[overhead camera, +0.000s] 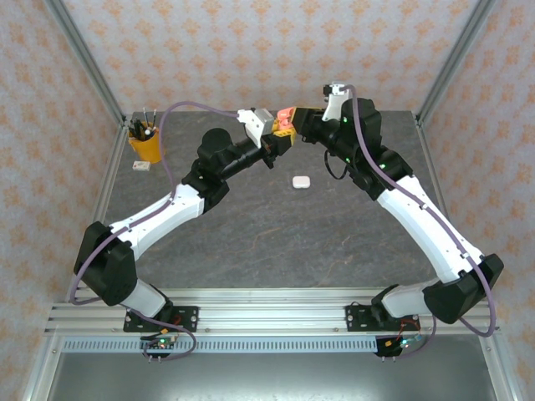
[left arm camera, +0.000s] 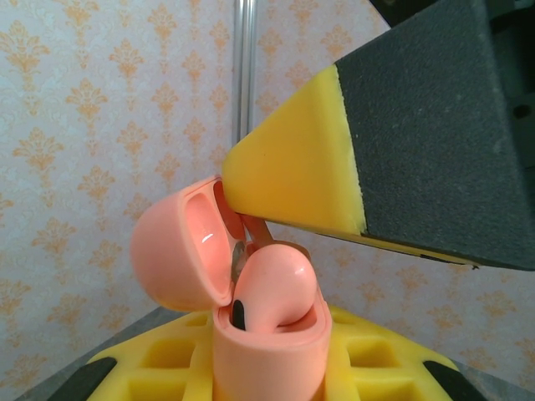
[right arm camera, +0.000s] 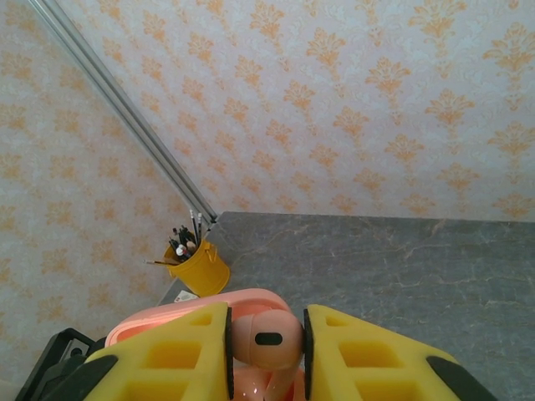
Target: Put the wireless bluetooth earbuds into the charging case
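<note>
My left gripper [overhead camera: 280, 125] is shut on a coral-pink charging case [left arm camera: 267, 351], held upright above the back of the table with its lid [left arm camera: 180, 251] swung open to the left. One coral-pink earbud [left arm camera: 276, 288] sits in the case's mouth. My right gripper [right arm camera: 266, 342] is shut on a second coral-pink earbud [right arm camera: 266, 338] just above the case [right arm camera: 175, 313]. Its stem [left arm camera: 255, 230] reaches down from under the right finger [left arm camera: 292, 175] toward the opening. The two grippers meet tip to tip, with the right gripper [overhead camera: 308, 117] on the right. The white earbuds are out of view.
A small white case [overhead camera: 301, 180] lies shut on the grey tabletop [overhead camera: 276, 242], in front of the grippers. A yellow cup of pens [overhead camera: 144, 144] stands at the back left, with a small card [overhead camera: 140, 167] beside it. Patterned walls enclose the table.
</note>
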Tool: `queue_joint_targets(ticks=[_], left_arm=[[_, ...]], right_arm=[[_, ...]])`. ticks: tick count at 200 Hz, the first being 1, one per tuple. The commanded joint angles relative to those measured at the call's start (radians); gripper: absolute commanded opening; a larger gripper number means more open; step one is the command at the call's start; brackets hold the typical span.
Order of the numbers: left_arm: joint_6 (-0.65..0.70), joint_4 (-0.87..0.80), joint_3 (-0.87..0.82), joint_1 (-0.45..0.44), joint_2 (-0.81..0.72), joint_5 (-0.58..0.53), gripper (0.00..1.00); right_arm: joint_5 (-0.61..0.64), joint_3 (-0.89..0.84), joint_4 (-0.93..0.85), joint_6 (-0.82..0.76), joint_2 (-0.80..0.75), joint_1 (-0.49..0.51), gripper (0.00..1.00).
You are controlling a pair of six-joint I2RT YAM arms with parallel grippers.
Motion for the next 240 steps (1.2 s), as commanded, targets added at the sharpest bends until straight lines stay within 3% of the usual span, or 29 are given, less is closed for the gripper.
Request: queue_joint_targets(ticks=[1,153,240], left_arm=[[-0.003,0.033,0.039,-0.012,0.000,0.022,0.00],[-0.006,0.029,0.060,-0.014,0.017,0.018,0.00],[-0.001,0.029,0.060,-0.014,0.021,0.016,0.00]], right_arm=[[-0.013,0.019,-0.013,-0.066,-0.003,-0.003,0.25],[-0.202,0.040,-0.105,-0.164,0.033,-0.003,0.24],[-0.183,0.050,-0.130,-0.166,0.059,-0.003,0.24]])
